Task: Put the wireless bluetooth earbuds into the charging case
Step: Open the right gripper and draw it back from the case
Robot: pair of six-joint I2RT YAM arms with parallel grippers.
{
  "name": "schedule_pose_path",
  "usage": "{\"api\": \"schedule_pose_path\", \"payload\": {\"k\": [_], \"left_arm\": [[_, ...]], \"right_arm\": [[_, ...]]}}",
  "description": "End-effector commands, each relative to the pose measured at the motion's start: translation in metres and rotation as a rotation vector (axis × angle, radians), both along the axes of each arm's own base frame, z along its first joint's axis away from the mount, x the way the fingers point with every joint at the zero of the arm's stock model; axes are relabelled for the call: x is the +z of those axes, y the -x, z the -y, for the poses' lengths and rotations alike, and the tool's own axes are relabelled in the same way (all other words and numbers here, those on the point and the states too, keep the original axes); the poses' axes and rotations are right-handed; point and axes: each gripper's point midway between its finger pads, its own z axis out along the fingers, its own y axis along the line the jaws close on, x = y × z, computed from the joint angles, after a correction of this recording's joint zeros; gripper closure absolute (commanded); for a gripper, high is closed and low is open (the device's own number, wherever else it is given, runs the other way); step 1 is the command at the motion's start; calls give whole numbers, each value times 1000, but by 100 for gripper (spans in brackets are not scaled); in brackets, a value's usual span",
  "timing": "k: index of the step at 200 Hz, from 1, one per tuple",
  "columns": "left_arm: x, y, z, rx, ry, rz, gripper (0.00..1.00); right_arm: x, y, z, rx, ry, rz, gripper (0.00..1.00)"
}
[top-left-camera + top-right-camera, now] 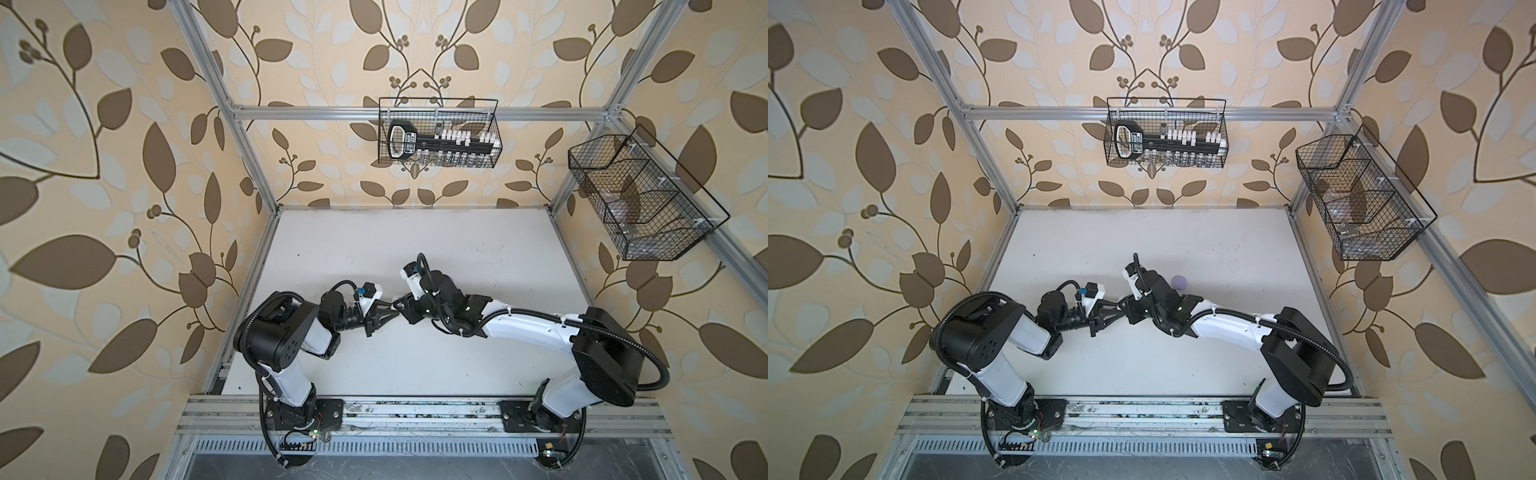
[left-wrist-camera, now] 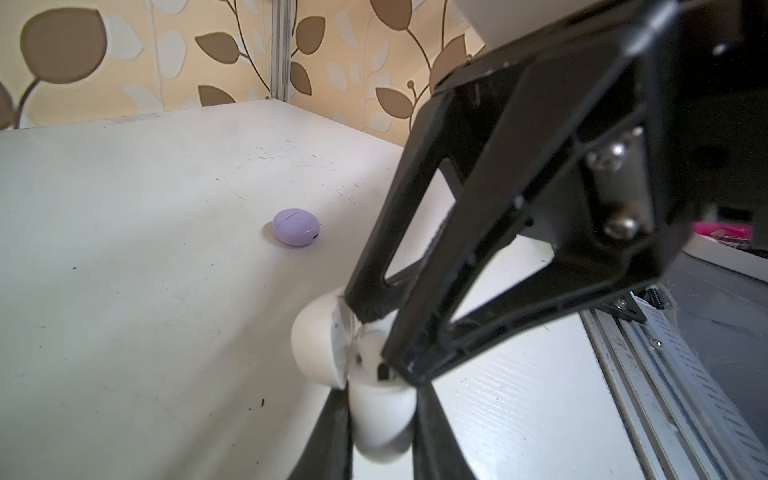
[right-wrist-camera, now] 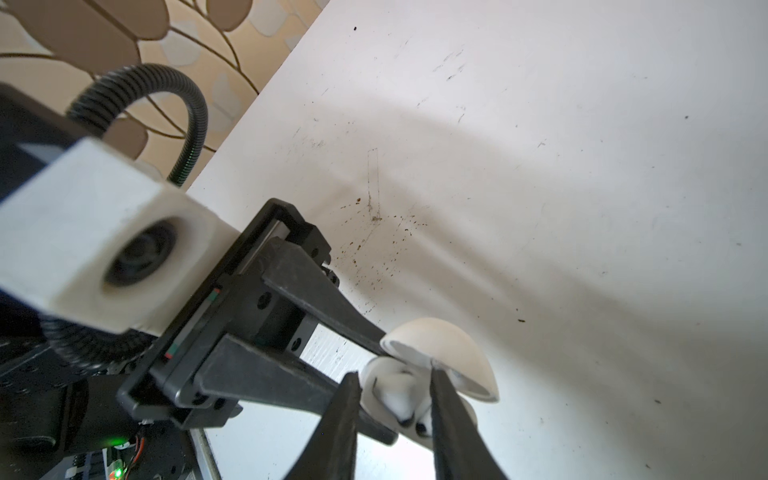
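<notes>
Both arms meet at the middle of the table, tip to tip. The left gripper is clamped tight on the base of the white case and holds it clear of the table. The lid is swung open to one side. The right gripper reaches in from the opposite side, its jaws narrow and set right at the case's mouth. One fingertip sits against the lid's edge, the other at the rim of the base. Between them is a white earbud, down in the opening of the case. Whether the jaws are pinching it or just straddling it, I cannot tell. Farther back on the table lies a lavender case, closed and well apart from both grippers.
</notes>
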Motion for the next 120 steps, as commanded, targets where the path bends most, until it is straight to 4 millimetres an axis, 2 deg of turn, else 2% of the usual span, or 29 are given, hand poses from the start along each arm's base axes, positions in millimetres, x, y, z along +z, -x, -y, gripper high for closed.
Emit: {"api": "schedule_pose_path", "payload": {"k": [1, 46, 120], "left_arm": [[24, 1, 3, -16, 30, 125, 85], [24, 1, 3, -15, 30, 126, 84], [24, -1, 3, -10, 31, 123, 84]], "right_arm": [[12, -2, 4, -11, -13, 23, 70], [20, -4, 7, -33, -33, 27, 71], [9, 1, 1, -16, -16, 5, 80]]}}
